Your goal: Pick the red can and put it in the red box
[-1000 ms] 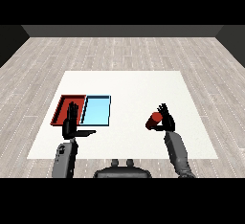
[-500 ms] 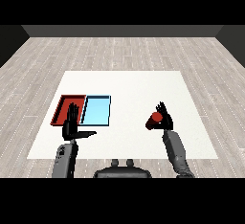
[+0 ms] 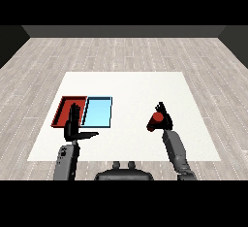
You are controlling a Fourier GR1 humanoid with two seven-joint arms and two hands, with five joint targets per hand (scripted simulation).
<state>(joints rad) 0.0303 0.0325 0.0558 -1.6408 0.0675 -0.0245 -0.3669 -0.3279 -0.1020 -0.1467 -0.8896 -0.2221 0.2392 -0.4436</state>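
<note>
right of trays, right hand [image 3: 163,121] fingers extend beside red can [image 3: 156,118].

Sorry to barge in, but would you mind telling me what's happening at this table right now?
A humanoid robot is working on moving a red can into the red tray. Its right hand is at the can on the right side of the white table, fingers extended beside it. The red tray and the light blue tray lie side by side on the left. The left hand is open in front of the red tray, holding nothing.

The white table [image 3: 131,83] bears the red tray [image 3: 62,110] and light blue tray [image 3: 97,112] side by side.
</note>
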